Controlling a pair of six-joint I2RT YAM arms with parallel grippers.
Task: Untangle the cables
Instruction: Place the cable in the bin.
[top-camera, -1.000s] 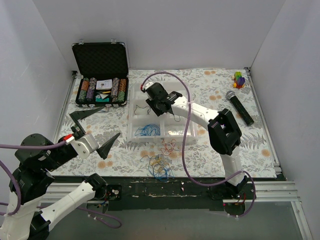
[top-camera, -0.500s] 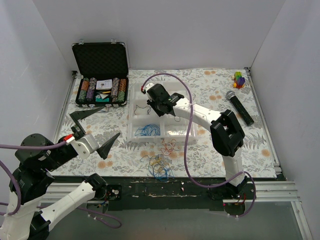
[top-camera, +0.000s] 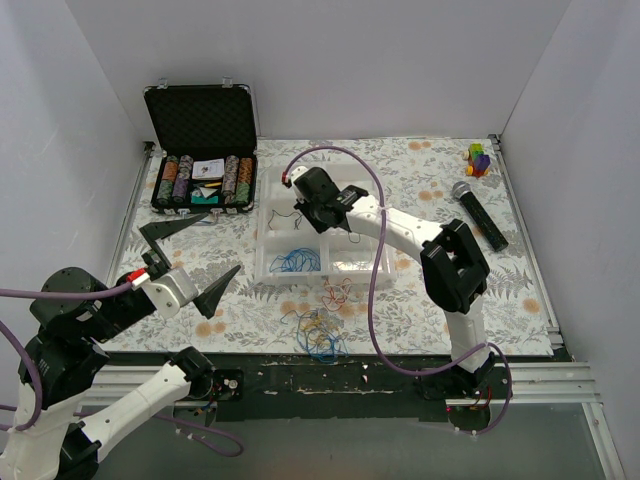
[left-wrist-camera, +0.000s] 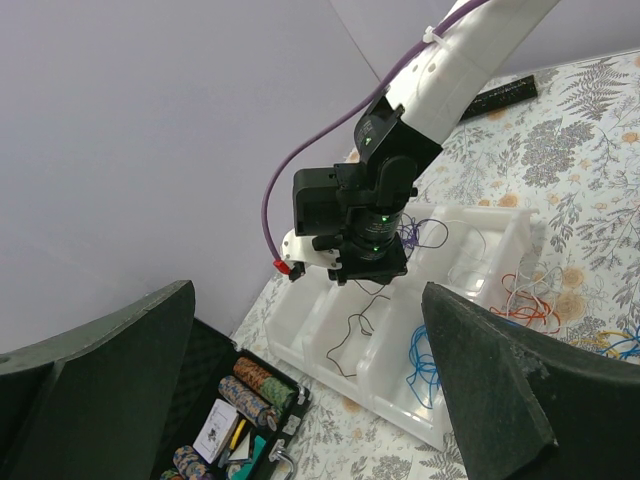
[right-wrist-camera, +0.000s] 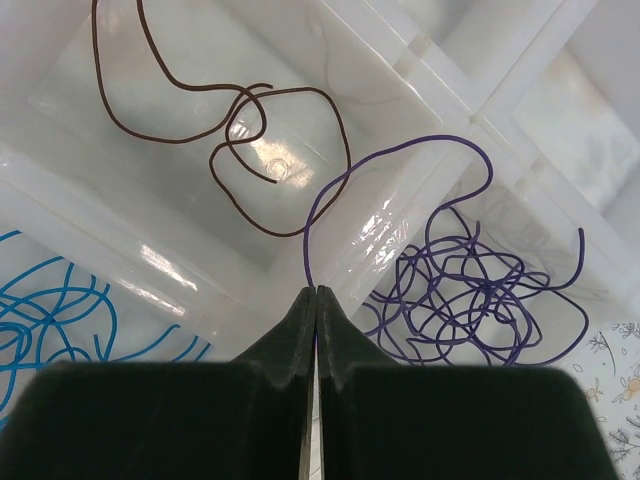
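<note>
A tangle of blue, yellow and orange cables (top-camera: 320, 332) lies on the table near the front edge, with loose red and orange strands (top-camera: 338, 293) just behind it. A white divided tray (top-camera: 268, 268) holds blue cables (top-camera: 295, 262), a dark wire (right-wrist-camera: 240, 130) and a purple bundle (right-wrist-camera: 470, 290) in separate compartments. My right gripper (top-camera: 318, 218) hangs over the tray, shut (right-wrist-camera: 316, 292) on one purple cable (right-wrist-camera: 400, 165) that curves up over the divider. My left gripper (top-camera: 195, 262) is open and empty, raised at the left, away from the tray (left-wrist-camera: 500, 230).
An open black case of poker chips (top-camera: 203, 180) stands at the back left. A black microphone (top-camera: 480, 213) and a small coloured toy (top-camera: 479, 158) lie at the back right. White walls close the table on three sides.
My right arm has shifted very slightly over the tray, and has closed on the purple cable. The left arm has not moved.
</note>
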